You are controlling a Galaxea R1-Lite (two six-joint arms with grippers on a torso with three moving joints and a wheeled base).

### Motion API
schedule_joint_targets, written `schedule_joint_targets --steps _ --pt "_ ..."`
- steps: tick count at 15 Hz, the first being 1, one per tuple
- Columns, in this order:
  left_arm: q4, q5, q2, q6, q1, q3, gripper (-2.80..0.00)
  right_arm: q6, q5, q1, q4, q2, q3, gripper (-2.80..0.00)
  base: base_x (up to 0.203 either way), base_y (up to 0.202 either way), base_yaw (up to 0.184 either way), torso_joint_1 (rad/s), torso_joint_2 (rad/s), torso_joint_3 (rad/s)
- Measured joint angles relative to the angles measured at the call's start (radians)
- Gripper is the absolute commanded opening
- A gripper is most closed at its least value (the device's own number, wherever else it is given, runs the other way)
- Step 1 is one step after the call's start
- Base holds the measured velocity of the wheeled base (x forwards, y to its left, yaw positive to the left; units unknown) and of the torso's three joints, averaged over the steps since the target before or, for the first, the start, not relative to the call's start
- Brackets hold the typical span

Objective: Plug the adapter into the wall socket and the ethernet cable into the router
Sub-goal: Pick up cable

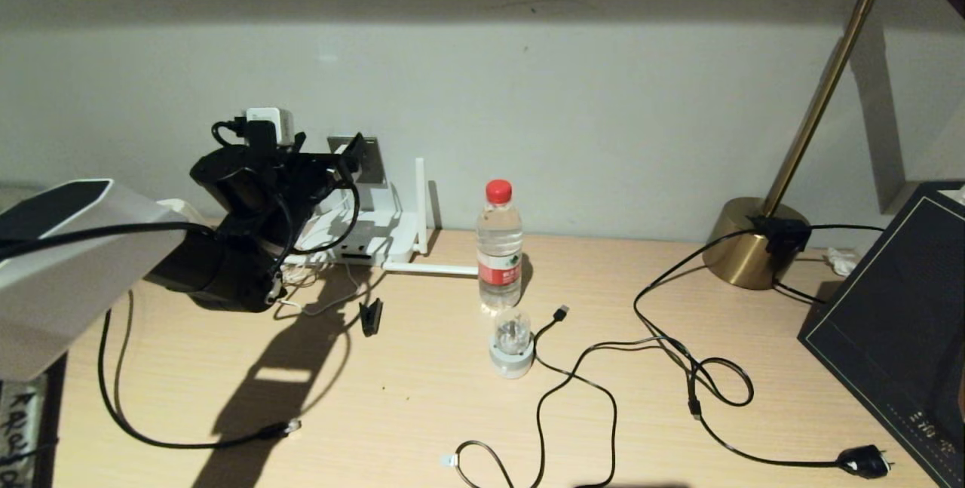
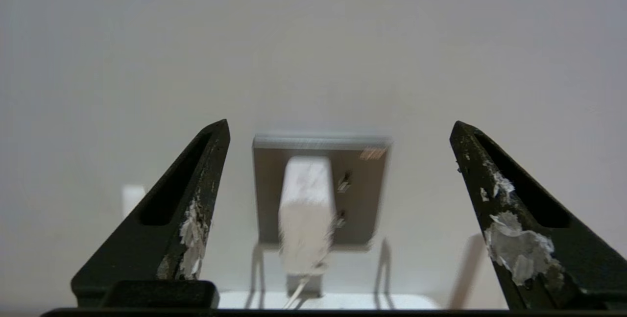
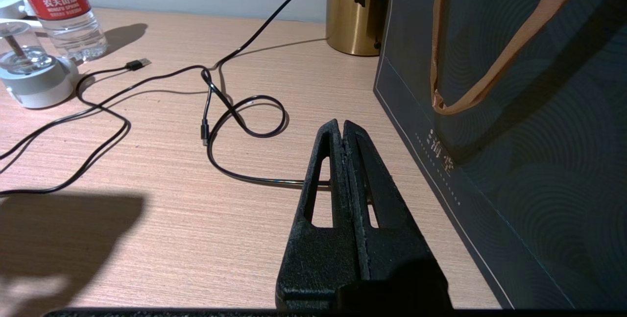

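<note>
A: Closest in, what do you see?

B: The left gripper (image 2: pixel 338 170), its two dark fingers (image 2: pixel 191 209) spread wide with nothing between them. Straight past the gap sits the adapter (image 2: pixel 306 209), a white block standing out from the wall socket (image 2: pixel 362 194), its thin cord dropping from the lower end

A: So the adapter is in the socket?

B: It sits against the grey plate and looks plugged in; the gripper is clear of it. In the head view the left arm covers part of the plate, the right side showing (image 1: pixel 373 164)

A: And the router?

B: The router (image 1: pixel 377 235) lies on the desk (image 1: pixel 422 397) just below the socket, against the wall, one antenna upright and one flat along the desk. The ethernet cable (image 1: pixel 121 405) loops over the near left of the desk, its clear plug lying loose, well apart from the router

A: The other arm?

B: The right gripper (image 3: pixel 343 128) hangs low over the right side of the desk with fingers pressed together, empty, beside a dark paper bag (image 3: pixel 514 111). A water bottle (image 1: pixel 499 247) stands right of the router
</note>
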Motion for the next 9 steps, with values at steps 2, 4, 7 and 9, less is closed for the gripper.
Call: schedule_joint_targets --steps 2,4,7,9 --pt "0.002 -0.002 -0.103 -0.002 -0.006 0.076 0.00 0.000 0.000 0.000 0.000 0.000 0.000 -2.80 0.000 0.000 0.000 0.000 0.00 0.000" --pt "0.018 -0.001 -0.219 -0.020 -0.009 0.152 0.00 0.000 0.000 0.000 0.000 0.000 0.000 -2.80 0.000 0.000 0.000 0.000 0.00 0.000" --pt "0.128 0.003 -0.407 -0.082 -0.011 0.241 0.00 0.000 -0.001 0.000 0.000 0.000 0.000 -2.80 0.000 0.000 0.000 0.000 0.00 0.000" --pt "0.241 0.000 -0.531 -0.154 -0.014 0.300 0.00 0.000 -0.001 0.000 0.000 0.000 0.000 -2.80 0.000 0.000 0.000 0.000 0.00 0.000"
